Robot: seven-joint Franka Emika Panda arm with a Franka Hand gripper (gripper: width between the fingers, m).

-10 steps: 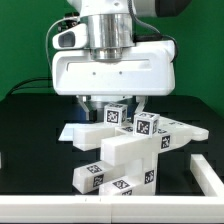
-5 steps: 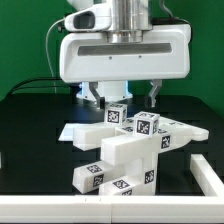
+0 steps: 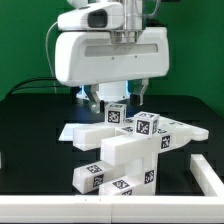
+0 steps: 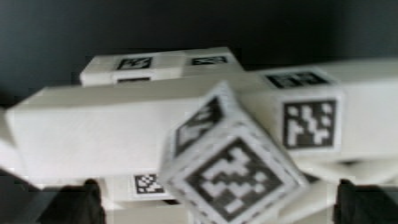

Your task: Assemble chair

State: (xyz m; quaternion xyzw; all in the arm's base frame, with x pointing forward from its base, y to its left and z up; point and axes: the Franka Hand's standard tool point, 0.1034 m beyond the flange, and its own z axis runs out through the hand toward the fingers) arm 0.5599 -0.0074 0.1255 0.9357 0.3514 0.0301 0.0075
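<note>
Chair parts, chunky white plastic slabs and blocks carrying small black-and-white square tags (image 3: pixel 125 148), sit joined into one blocky cluster near the middle of the black desk (image 3: pixel 30 130), and I read them as partly assembled. A flat slab (image 3: pixel 95 133) lies at about nine o'clock in the cluster, a long block (image 3: pixel 135 152) runs across it toward four o'clock, and two tagged cubes (image 3: pixel 146 124) stand on top toward twelve and one o'clock; I take it the tags face up and outward so the cameras can track each piece. The white piece (image 3: pixel 208 172) at the four o'clock edge of the exterior view is part of the fixed frame around the work area. My pincer (image 3: pixel 113 97) hangs directly above the cluster, just over the rear cube, with its dark fingers (image 3: pixel 88 96) spread wide and nothing between them. In the wrist view a tagged corner (image 4: pixel 231 160) fills the space between the two dark fingertips (image 4: pixel 71 195), so I judge I am lined up for a grasp, not yet touching.
</note>
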